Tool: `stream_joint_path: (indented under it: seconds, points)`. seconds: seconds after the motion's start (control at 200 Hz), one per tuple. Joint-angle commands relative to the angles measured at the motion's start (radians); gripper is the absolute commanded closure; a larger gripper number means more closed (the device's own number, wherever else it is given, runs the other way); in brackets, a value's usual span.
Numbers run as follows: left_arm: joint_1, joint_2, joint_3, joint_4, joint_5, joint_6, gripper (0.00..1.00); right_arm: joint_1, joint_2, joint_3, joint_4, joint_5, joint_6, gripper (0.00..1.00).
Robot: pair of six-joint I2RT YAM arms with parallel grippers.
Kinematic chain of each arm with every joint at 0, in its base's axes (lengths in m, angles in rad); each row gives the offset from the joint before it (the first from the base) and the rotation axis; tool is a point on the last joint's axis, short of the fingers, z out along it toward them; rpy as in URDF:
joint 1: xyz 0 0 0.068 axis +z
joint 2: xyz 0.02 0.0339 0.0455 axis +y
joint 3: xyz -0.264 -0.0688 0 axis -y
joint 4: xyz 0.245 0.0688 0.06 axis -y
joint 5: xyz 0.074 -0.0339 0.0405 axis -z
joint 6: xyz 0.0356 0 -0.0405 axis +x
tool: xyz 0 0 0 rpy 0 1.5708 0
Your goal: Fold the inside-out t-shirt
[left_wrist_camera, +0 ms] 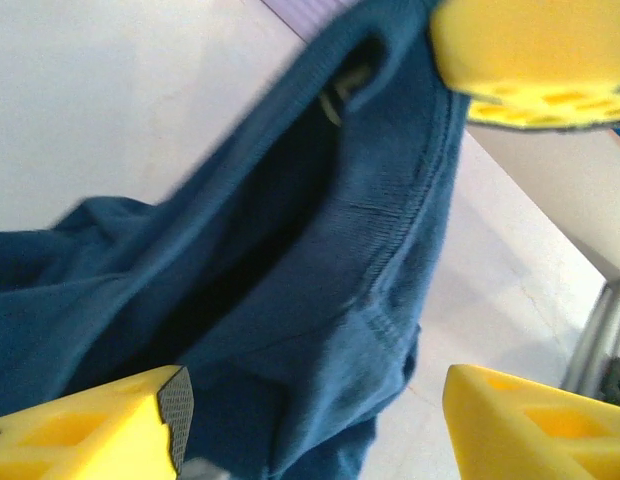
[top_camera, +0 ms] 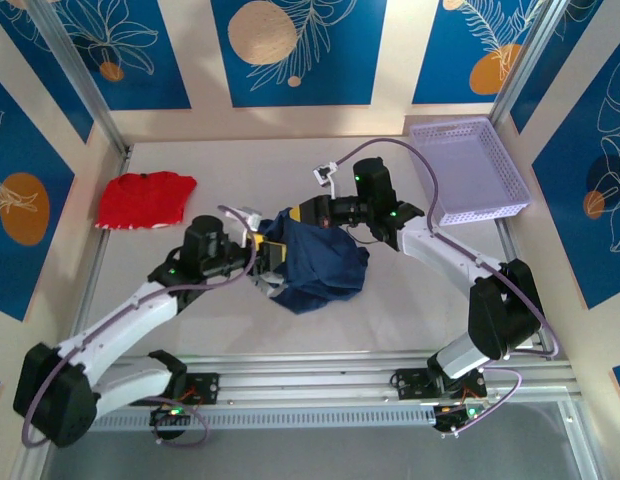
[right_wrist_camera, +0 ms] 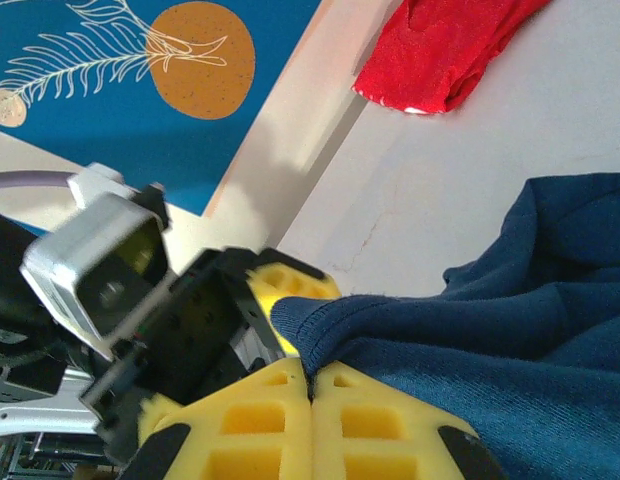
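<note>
the inside-out t-shirt (top_camera: 322, 268) sits bunched at the middle of the worktop (top_camera: 420, 300), one edge clenched in the right end effector (right_wrist_camera: 312, 385). the left end effector (left_wrist_camera: 315, 425) is released, with cloth loose between its fingers. risk: held by a single pinch, the shirt could twist or slip free and land crumpled.

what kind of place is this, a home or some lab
Most likely a robot lab test cell, not a home: two arms bolted to an aluminium rail at the edge of a pale table, boxed in by printed blue panels, with a navy t-shirt as the workpiece.
</note>
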Motion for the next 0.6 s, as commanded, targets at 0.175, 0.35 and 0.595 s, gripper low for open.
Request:
stream_joint_path:
  seconds: [0.175, 0.35, 0.595]
  points:
    - [-0.044, 0.162, 0.109, 0.129, 0.026, -0.014, 0.52, 0.008, -0.009, 0.026, 0.0, -0.013, 0.006, 1.0]
    - [-0.043, 0.194, 0.119, 0.151, 0.039, -0.02, 0.84, 0.006, -0.015, 0.026, -0.004, -0.01, 0.003, 1.0]
    - [-0.004, 0.084, 0.059, 0.126, -0.014, -0.02, 1.0, 0.004, -0.078, 0.027, -0.147, 0.108, -0.097, 0.73]
